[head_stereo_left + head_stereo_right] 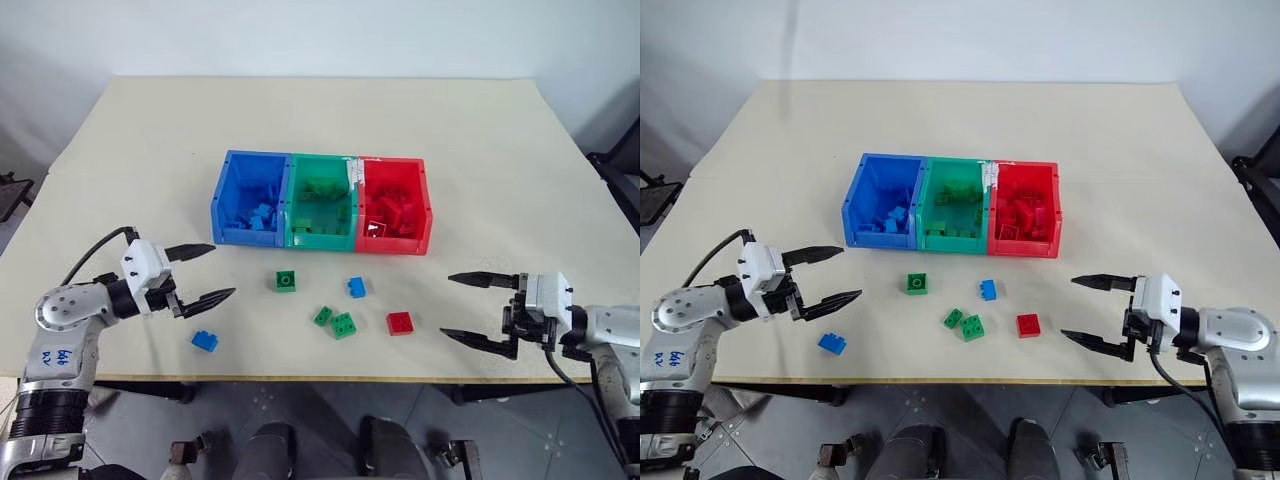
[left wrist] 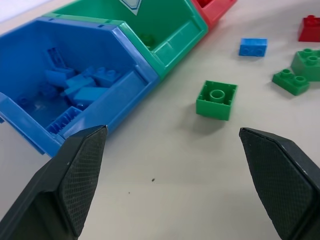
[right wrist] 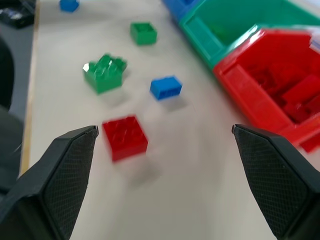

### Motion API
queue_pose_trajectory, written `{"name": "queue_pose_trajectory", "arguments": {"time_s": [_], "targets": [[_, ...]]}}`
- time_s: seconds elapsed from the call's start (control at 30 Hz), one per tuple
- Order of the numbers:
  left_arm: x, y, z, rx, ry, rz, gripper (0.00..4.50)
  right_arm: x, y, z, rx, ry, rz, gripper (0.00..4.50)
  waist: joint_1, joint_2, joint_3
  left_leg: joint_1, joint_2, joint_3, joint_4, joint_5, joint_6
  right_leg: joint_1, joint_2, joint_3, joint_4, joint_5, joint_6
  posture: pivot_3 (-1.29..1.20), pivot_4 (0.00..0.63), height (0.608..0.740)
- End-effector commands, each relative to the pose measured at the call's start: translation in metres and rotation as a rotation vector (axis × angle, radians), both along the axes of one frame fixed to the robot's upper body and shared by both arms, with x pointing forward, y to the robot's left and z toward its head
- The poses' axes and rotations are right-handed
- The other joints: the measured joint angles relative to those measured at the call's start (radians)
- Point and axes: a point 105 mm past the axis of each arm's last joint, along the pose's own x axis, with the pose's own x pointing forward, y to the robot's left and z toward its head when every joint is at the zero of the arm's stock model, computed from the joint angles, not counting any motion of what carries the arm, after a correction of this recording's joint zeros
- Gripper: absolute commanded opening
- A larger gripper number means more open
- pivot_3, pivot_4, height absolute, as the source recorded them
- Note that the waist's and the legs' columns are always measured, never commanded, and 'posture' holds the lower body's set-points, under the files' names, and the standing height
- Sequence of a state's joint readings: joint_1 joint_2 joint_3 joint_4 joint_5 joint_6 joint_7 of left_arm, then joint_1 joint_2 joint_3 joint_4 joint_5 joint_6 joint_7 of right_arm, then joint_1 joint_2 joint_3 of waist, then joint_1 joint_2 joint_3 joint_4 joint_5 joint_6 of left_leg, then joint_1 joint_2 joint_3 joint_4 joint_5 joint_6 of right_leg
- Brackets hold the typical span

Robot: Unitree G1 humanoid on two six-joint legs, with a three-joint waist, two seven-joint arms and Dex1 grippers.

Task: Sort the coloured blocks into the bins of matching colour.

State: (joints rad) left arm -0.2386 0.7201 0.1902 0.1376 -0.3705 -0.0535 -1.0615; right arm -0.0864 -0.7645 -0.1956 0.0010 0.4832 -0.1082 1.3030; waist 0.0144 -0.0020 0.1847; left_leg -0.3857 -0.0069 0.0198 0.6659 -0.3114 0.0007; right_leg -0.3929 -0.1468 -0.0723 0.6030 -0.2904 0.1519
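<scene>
Risk of a double pick at the green pair: the small green block [image 1: 322, 316] and the larger green block [image 1: 343, 325] touching or nearly so near the table's front edge, so jaws closing on one likely to drag or flip the other. Risk of a wrong drop as well: bins joined wall to wall, a release over a shared wall liable to tip a block into the neighbouring colour. Risk of loss off the table: lone blue block [image 1: 204, 340] close to the front edge, below the left gripper [image 1: 209, 272], easily nudged over by a low sweep. Left gripper spread wide, empty, hovering over bare table [image 1: 500, 160] left of the blocks; right gripper [image 1: 463, 307] likewise spread wide, empty, right of the red block [image 1: 400, 323]. Six blocks loose on the table: a square green block [image 1: 286, 281] just in front of the green bin [image 1: 321, 240], a second blue block [image 1: 356, 287] in front of the red bin [image 1: 420, 215], the green pair, the red block, the lone blue one. All small, studded, glossy plastic; hard and light, apt to skid under a glancing finger. Blue bin [image 1: 228, 195], green bin and red bin in a row at mid-table, open-topped, each already holding blocks of its own colour; a small white label at the back, where the green and red bins meet. Sorting judged well advanced, not complete.
</scene>
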Motion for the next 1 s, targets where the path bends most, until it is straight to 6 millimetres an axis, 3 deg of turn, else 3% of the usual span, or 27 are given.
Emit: {"name": "queue_pose_trajectory", "arguments": {"time_s": [0.03, 0.23, 0.37, 0.47, 0.63, 0.8, 0.93, 1.0], "targets": [[-0.002, -0.003, 0.006, 0.002, -0.01, -0.031, 4.48, -0.001, -0.002, 0.008, 0.022, -0.036, -0.033, 4.5, 0.001, 0.0, 0.0, 0.0, 0.0, 0.0, 0.0, 0.0, 0.0, 0.0, 0.0, 0.0, 0.0, 0.0, 0.0, 0.0, 0.15, 0.74], [-0.015, -0.041, 0.014, -0.028, -0.014, -0.221, 4.48, -0.016, -0.049, 0.003, -0.116, 0.004, -0.127, 4.5, 0.015, 0.0, 0.0, -0.001, 0.0, -0.001, 0.002, -0.001, 0.002, 0.001, -0.001, 0.0, 0.0, 0.0, 0.001, 0.0, 0.15, 0.74], [-0.027, -0.069, 0.011, -0.03, 0.009, -0.338, 4.48, -0.016, -0.059, -0.005, -0.199, 0.063, -0.106, 4.5, 0.009, 0.0, 0.0, 0.0, 0.0, 0.001, 0.003, -0.002, 0.003, 0.002, -0.001, 0.001, -0.001, 0.001, 0.002, 0.0, 0.15, 0.74], [-0.037, -0.073, 0.001, -0.006, 0.048, -0.367, 4.48, -0.002, -0.039, -0.002, -0.218, 0.063, -0.028, 4.5, -0.013, 0.0, 0.0, 0.001, 0.001, 0.003, 0.002, -0.002, 0.002, 0.001, 0.001, 0.002, -0.001, 0.001, 0.001, 0.0, 0.15, 0.74], [-0.04, -0.053, -0.002, -0.008, 0.041, -0.275, 4.48, 0.009, 0.0, -0.004, -0.266, 0.133, 0.132, 4.5, -0.018, 0.001, 0.0, 0.003, 0.002, 0.005, 0.001, -0.002, 0.001, 0.0, 0.002, 0.004, 0.0, 0.001, 0.0, 0.0, 0.15, 0.74], [-0.049, -0.034, -0.005, 0.008, 0.045, -0.2, 4.48, 0.023, 0.026, -0.02, -0.398, 0.202, 0.202, 4.5, -0.011, 0.001, 0.0, 0.001, 0.003, 0.004, 0.003, -0.003, 0.002, 0.0, -0.001, 0.003, 0.0, 0.001, 0.0, 0.0, 0.15, 0.74], [-0.055, -0.033, -0.003, 0.009, 0.038, -0.184, 4.48, 0.028, 0.038, -0.027, -0.4, 0.226, 0.222, 4.5, -0.001, 0.001, 0.0, 0.0, 0.003, 0.002, 0.003, -0.003, 0.003, 0.0, -0.001, 0.003, -0.001, 0.001, 0.001, 0.0, 0.15, 0.74], [-0.055, -0.032, -0.001, 0.01, 0.028, -0.176, 4.5, 0.029, 0.043, -0.032, -0.42, 0.211, 0.238, 4.07, 0.001, 0.001, 0.0, 0.0, 0.003, 0.003, 0.003, -0.003, 0.003, 0.0, -0.002, 0.003, -0.001, 0.001, 0.001, 0.0, 0.15, 0.74]]}}
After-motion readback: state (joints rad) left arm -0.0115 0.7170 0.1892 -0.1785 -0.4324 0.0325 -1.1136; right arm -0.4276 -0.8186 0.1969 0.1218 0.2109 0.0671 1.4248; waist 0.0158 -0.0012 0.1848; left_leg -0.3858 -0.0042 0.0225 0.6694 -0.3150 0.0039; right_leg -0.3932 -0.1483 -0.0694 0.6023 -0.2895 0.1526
